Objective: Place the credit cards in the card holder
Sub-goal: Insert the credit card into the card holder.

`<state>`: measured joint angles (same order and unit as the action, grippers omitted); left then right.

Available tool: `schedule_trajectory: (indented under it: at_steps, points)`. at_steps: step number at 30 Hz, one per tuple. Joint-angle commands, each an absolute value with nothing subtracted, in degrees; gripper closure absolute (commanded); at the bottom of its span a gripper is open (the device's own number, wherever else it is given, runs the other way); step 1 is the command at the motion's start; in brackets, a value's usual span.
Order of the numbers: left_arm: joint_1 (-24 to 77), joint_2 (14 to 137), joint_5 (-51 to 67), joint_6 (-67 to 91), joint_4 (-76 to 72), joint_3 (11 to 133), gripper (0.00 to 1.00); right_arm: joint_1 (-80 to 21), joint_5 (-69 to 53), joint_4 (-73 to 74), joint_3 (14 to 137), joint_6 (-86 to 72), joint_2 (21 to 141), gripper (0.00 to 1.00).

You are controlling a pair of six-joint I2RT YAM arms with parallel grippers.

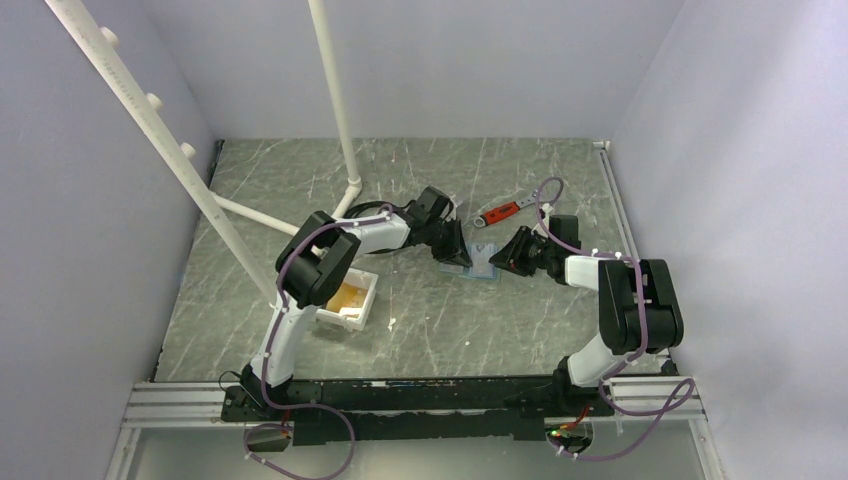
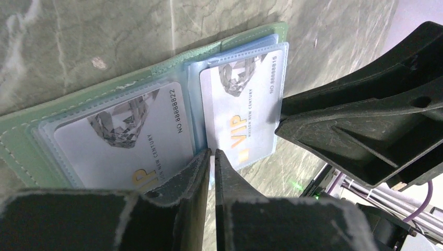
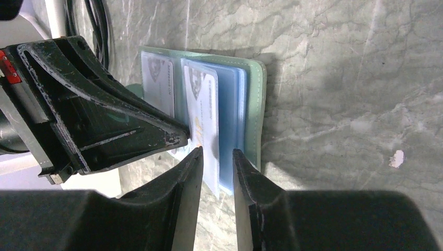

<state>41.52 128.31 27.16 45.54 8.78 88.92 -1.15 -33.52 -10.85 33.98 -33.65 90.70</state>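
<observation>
Pale lilac walls (image 1: 480, 60) enclose a grey-green marbled worktop (image 1: 520, 330); white pipes (image 1: 337, 100) rise at the back-left, an aluminium rail (image 1: 170, 405) along the near edge.

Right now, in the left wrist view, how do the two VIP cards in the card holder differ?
In the card holder, the card ending 22 lies left of the fold, the card ending 15 right of it. The left end effector hides the bottom of the card ending 22; the card ending 15 shows almost whole. Both are pale VIP cards in blue sleeves.
</observation>
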Motion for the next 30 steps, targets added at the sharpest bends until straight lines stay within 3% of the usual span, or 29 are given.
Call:
schedule_trajectory:
  at_steps: [1,30]
  points:
    - [41.1,129.0,26.1,45.9,8.1,87.5,0.85,-0.9,-34.0,-13.3,33.4,-33.2,90.6,0.7]
    - [41.2,130.2,27.3,46.1,7.8,88.6,0.89,-3.7,-35.6,-14.3,33.1,-32.5,86.6,0.69]
